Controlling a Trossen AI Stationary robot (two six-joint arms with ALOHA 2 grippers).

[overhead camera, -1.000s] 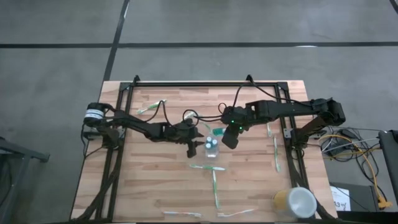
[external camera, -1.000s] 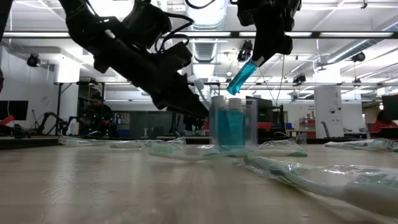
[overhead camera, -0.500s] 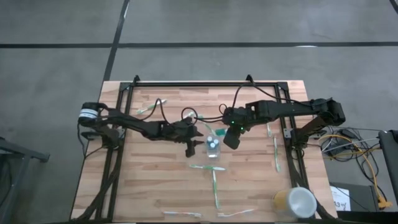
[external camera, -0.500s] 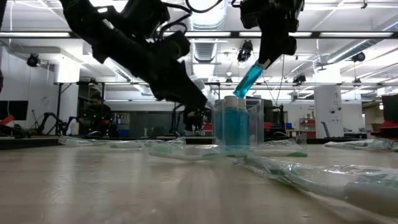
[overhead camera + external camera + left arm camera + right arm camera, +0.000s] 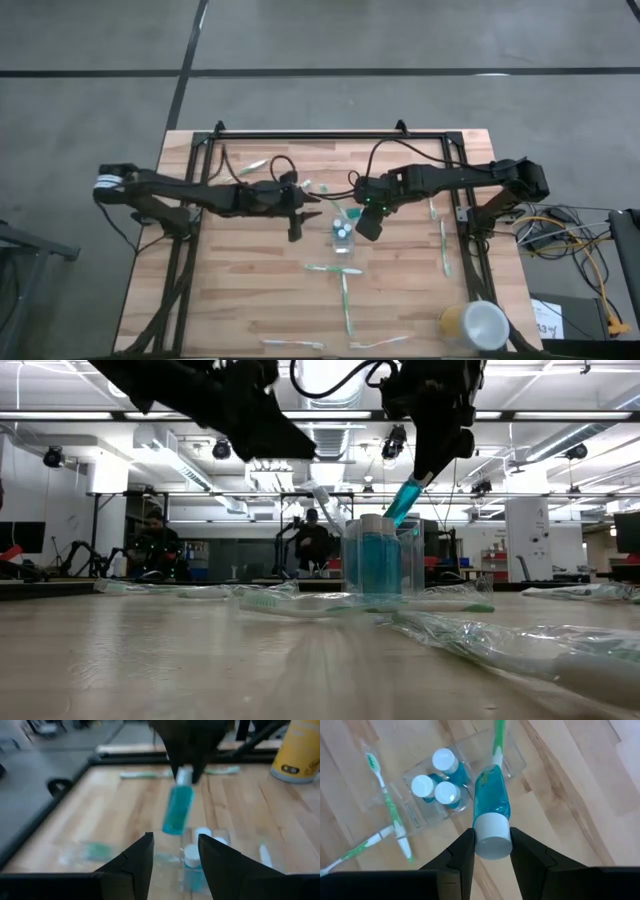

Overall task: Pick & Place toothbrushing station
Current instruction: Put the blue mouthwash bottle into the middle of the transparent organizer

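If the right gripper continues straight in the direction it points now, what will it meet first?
Probably the clear cup below it: the blue tube in the right gripper would arrive first, beside the three capped tubes already inside.

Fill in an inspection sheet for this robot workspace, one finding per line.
Surface: wooden table, bare planks between items.
Job's things: clear holder holding three blue bottles with white caps; a fourth blue bottle tilted above it; wrapped toothbrushes scattered flat.
Clutter: yellow cup at a table corner.
Grippers: right tool shut on the fourth bottle's cap; left tool open, empty, beside the holder.
Cables: black loops on both arms; a bundle off the table's right edge.
Surroundings: workshop; people in the background.
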